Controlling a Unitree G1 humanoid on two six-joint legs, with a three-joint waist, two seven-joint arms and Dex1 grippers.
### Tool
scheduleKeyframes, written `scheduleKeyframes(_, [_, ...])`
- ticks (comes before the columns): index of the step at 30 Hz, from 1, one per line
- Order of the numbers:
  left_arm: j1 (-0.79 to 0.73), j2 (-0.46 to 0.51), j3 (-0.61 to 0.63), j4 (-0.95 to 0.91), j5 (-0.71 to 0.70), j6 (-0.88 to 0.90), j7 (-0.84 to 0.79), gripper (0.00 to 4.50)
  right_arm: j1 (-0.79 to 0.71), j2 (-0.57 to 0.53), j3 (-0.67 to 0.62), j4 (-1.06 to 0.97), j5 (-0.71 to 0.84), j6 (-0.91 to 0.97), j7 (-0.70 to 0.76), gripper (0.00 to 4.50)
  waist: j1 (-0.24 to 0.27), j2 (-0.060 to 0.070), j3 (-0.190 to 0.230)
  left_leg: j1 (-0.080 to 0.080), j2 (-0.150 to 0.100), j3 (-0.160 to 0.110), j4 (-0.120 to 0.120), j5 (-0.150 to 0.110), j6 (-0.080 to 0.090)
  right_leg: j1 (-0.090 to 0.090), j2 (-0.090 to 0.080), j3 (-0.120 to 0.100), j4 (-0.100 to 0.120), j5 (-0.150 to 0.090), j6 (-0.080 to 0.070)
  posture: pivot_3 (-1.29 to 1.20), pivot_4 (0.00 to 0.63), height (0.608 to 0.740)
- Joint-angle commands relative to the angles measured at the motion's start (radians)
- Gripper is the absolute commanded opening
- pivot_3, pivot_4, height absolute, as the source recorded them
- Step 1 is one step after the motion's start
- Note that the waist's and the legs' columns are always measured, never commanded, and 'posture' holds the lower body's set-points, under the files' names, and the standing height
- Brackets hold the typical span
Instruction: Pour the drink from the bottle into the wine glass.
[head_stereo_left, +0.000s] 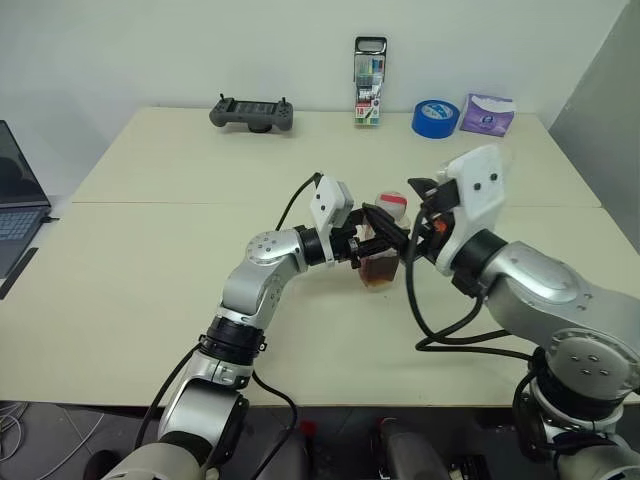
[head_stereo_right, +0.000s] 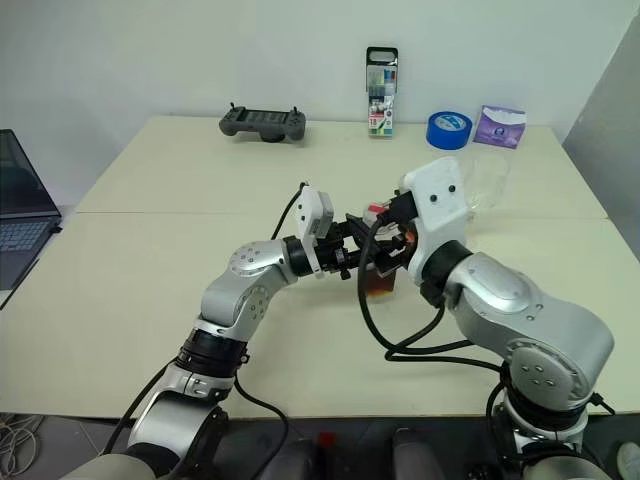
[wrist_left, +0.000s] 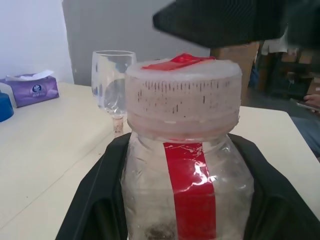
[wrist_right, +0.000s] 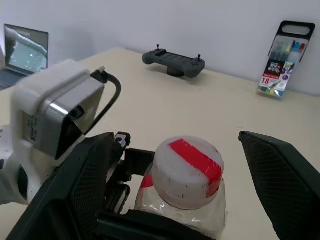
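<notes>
While the bottle (head_stereo_left: 383, 252) stands upright near the middle of the table (head_stereo_left: 150, 250), its red-and-white cap (wrist_right: 187, 170) on and the drink (head_stereo_left: 380, 272) low inside, the left gripper (head_stereo_left: 385, 238) clamps its body. Either side of the cap, the right gripper (wrist_right: 175, 175) has its fingers spread wide, not touching. Beyond stands the wine glass (wrist_left: 113, 85)

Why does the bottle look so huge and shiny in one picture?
In the left wrist view the bottle sits right up against the camera, so it looms, and light glares off its red label; the wine glass behind looks softer. In the left eye view it looks small.
</notes>
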Motion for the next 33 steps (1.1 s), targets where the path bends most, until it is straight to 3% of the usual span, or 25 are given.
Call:
scheduleKeyframes(1, [-0.025,-0.005,0.025,-0.032,-0.003,-0.023,0.012,2.16,-0.007,0.023,0.01,0.001,-0.058,-0.005,-0.029,4.25,0.0,0.0,0.0,0.0,0.0,0.0,0.0,0.0,0.0,0.0,0.0,0.0,0.0,0.0,0.0,0.0,0.15,0.74])
scheduleKeyframes(5, [-0.012,0.001,0.025,-0.046,-0.001,-0.021,0.018,2.16,-0.011,0.059,-0.003,0.015,-0.089,-0.018,-0.026,4.25,0.0,0.0,0.0,0.0,0.0,0.0,0.0,0.0,0.0,0.0,0.0,0.0,0.0,0.0,0.0,0.0,0.15,0.74])
scheduleKeyframes(6, [-0.008,0.002,0.026,-0.05,-0.002,-0.02,0.02,2.16,-0.014,0.067,-0.006,0.016,-0.092,-0.02,-0.023,4.07,-0.001,0.0,0.0,0.0,0.0,0.0,0.0,0.0,0.0,0.0,0.0,0.0,0.0,0.0,0.0,0.0,0.15,0.74])
scheduleKeyframes(8, [-0.002,0.005,0.026,-0.056,-0.002,-0.017,0.023,2.16,-0.016,0.074,-0.006,0.017,-0.101,-0.018,-0.011,3.69,-0.001,0.0,0.0,0.0,0.0,0.0,0.0,0.0,0.0,0.0,0.0,0.0,0.0,0.0,0.0,0.0,0.15,0.74])
scheduleKeyframes(13, [0.004,0.008,0.027,-0.065,-0.002,-0.013,0.029,2.16,-0.014,0.099,-0.014,0.021,-0.114,-0.028,0.003,1.93,-0.002,0.0,0.0,0.0,0.0,0.0,0.0,0.0,0.0,0.0,0.001,-0.001,0.0,0.0,0.0,0.0,0.15,0.74])
scheduleKeyframes(14, [0.006,0.009,0.027,-0.068,-0.002,-0.012,0.03,2.16,-0.016,0.099,-0.012,0.024,-0.12,-0.029,0.007,1.85,-0.002,0.0,0.0,0.0,0.0,0.0,0.0,0.0,0.0,0.0,0.001,-0.001,0.0,0.0,0.0,0.0,0.15,0.74])
scheduleKeyframes(16, [0.01,0.011,0.027,-0.072,-0.002,-0.011,0.032,2.16,-0.02,0.095,-0.013,0.035,-0.127,-0.038,0.023,1.85,-0.002,0.0,0.0,0.0,0.0,0.0,0.0,0.0,0.0,0.0,0.001,-0.001,0.0,0.0,0.0,0.0,0.15,0.74])
scheduleKeyframes(18, [0.012,0.012,0.025,-0.077,-0.004,-0.007,0.032,2.16,-0.021,0.034,-0.019,0.071,-0.089,-0.107,0.165,1.85,-0.002,0.0,0.0,0.0,0.0,0.0,0.0,0.0,0.0,0.0,0.001,-0.001,0.0,0.0,0.0,0.0,0.15,0.74])
scheduleKeyframes(20, [0.014,0.014,0.026,-0.082,-0.007,-0.002,0.034,2.16,0.065,-0.066,-0.094,0.022,0.308,-0.139,0.624,1.85,0.002,0.0,0.0,0.0,0.0,0.0,0.0,0.0,0.0,0.0,0.002,-0.002,0.0,0.0,0.0,0.0,0.15,0.74])
scheduleKeyframes(21, [0.015,0.012,0.025,-0.087,-0.006,0.0,0.038,2.16,0.1,-0.116,-0.121,-0.001,0.421,-0.157,0.778,1.85,0.008,0.001,0.001,-0.001,-0.001,-0.001,0.0,0.0,0.0,0.001,0.004,-0.002,-0.002,0.0,0.0,0.0,0.15,0.74])
scheduleKeyframes(22, [0.017,0.008,0.027,-0.092,-0.003,0.002,0.047,2.16,0.112,-0.169,-0.131,0.033,0.388,-0.198,0.846,1.85,0.008,0.001,0.001,-0.001,-0.002,-0.001,0.0,0.0,0.0,0.004,0.003,-0.003,-0.007,0.0,0.0,0.0,0.15,0.74])
scheduleKeyframes(25, [0.031,0.02,0.034,-0.129,-0.013,0.025,0.052,2.16,0.084,-0.281,-0.113,0.196,0.178,-0.312,0.894,1.85,-0.005,0.002,0.002,-0.002,-0.002,0.001,0.0,-0.001,0.002,0.004,0.003,-0.002,-0.01,0.001,0.002,0.0,0.15,0.74])
scheduleKeyframes(29, [0.052,0.033,0.036,-0.156,-0.012,0.04,0.052,2.16,0.095,-0.339,-0.082,0.221,0.135,-0.392,0.951,1.85,-0.008,0.003,0.002,0.0,0.001,0.003,-0.001,-0.001,0.002,0.004,0.005,0.0,-0.01,0.002,0.003,0.0,0.15,0.74])
scheduleKeyframes(33, [0.057,0.038,0.037,-0.162,-0.01,0.044,0.057,2.16,0.093,-0.327,-0.076,0.213,0.117,-0.406,0.885,1.85,-0.001,0.003,0.002,0.0,0.002,0.0,-0.001,-0.001,0.002,0.004,0.007,0.0,-0.009,0.002,0.003,0.0,0.15,0.74])
